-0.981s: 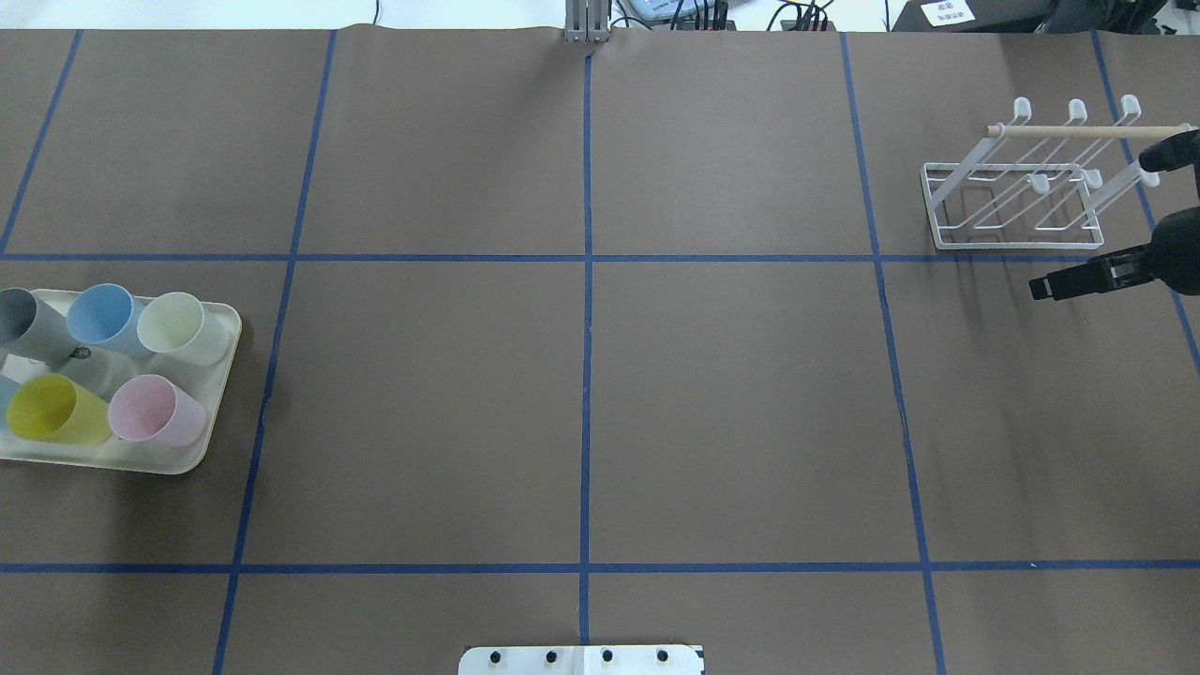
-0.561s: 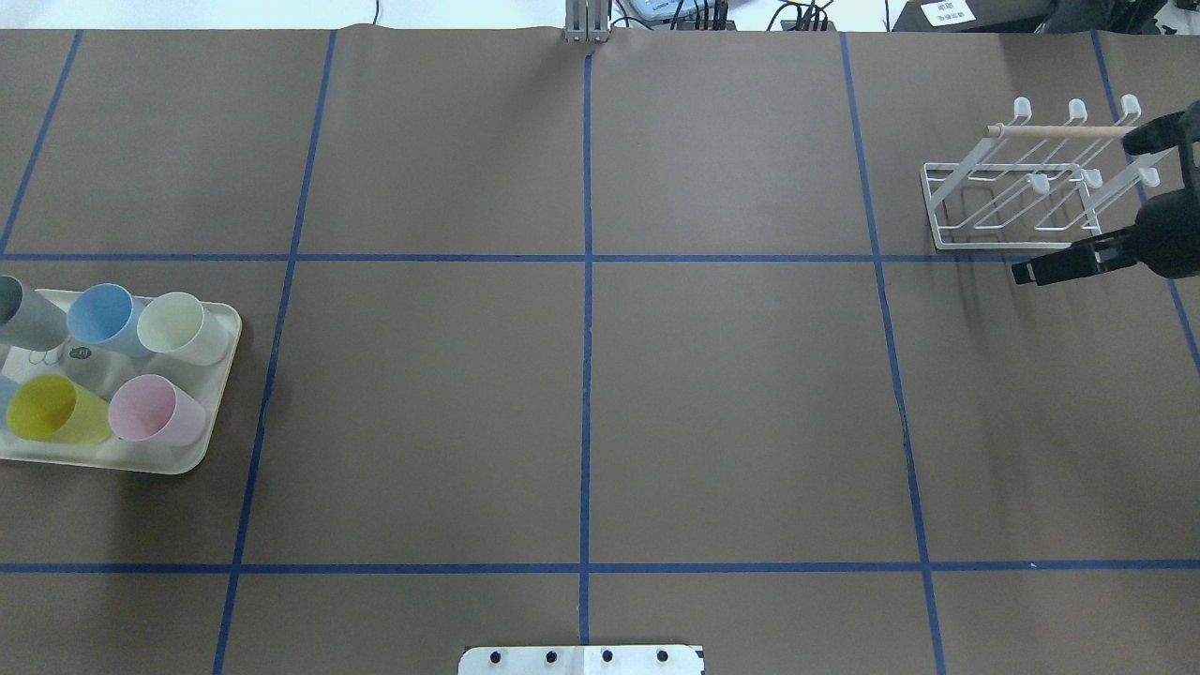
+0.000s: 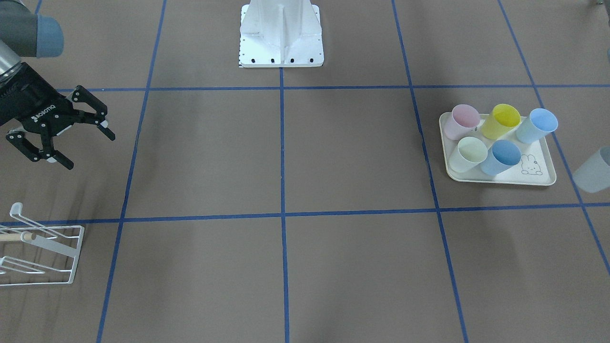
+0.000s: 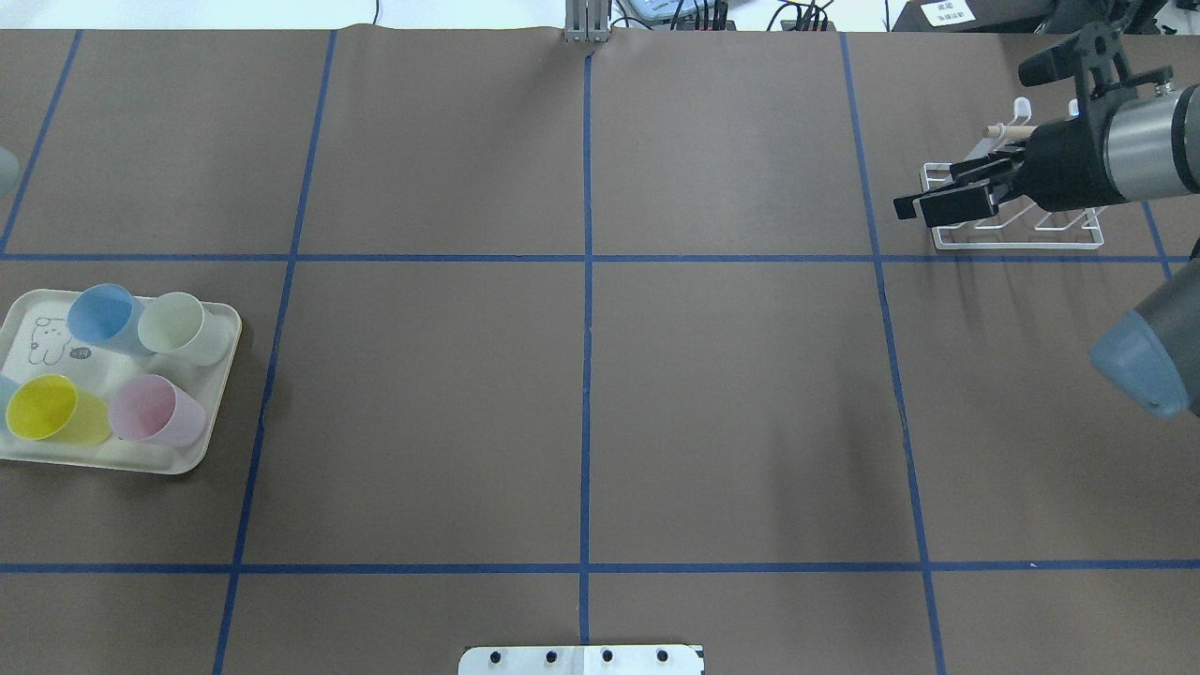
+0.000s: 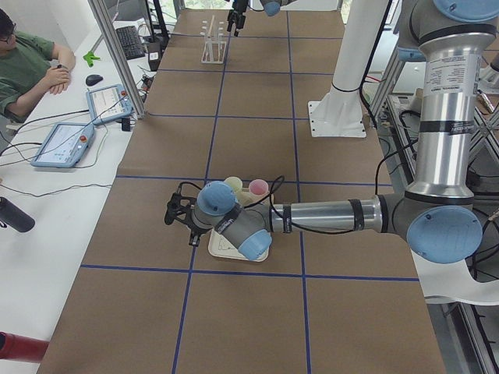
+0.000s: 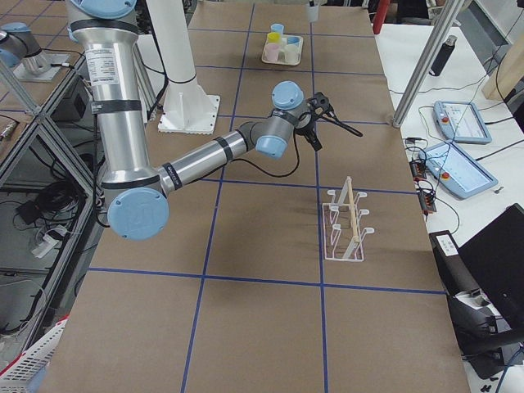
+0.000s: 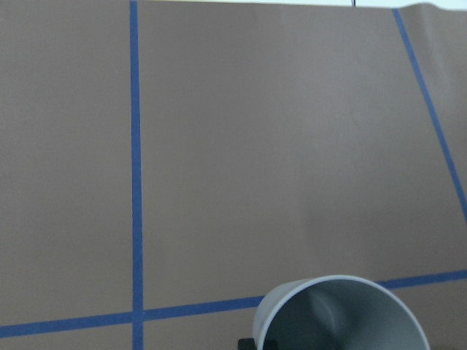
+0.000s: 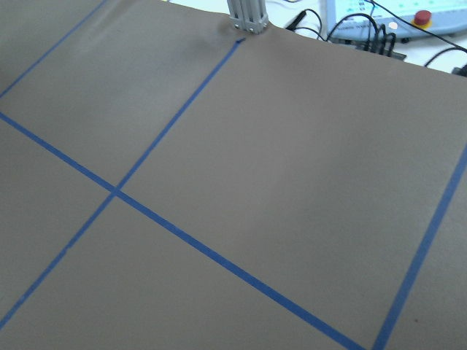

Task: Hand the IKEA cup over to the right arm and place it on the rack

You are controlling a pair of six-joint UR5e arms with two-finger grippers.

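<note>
- Black two-finger right gripper point(image 3: 90, 151): jaws are spread wide and hold nothing, pointing toward the table's middle. The step in hand is judged to be the hand-over. It should arrive fully open, take the cup wall between its pads, then close gently, since thin tapered plastic probably flexes and slips.
- Left gripper point(image 5: 181, 222): its fingers barely show, but the cup rides aloft at its tip, so it appears closed on the cup. It should offer a free stretch of wall and let go only once the other grip is firm.
- Pale grey plastic cup point(image 7: 339, 315): carried by the left gripper, well apart from the right gripper, with its open mouth showing in the wrist view.
- Brown paper table cover point(image 4: 731, 403) with a blue tape grid: stretches between the two grippers.
- Cream rabbit-printed tray point(image 3: 519, 177): near the left gripper, below it.
- White wire rack with wooden rod point(image 3: 55, 245): near the right gripper, behind it and not touching. A swinging wrist could snag its prongs.
- Five pastel cups point(image 3: 503, 155): stand on the tray, where a low carry could clip them.
</note>
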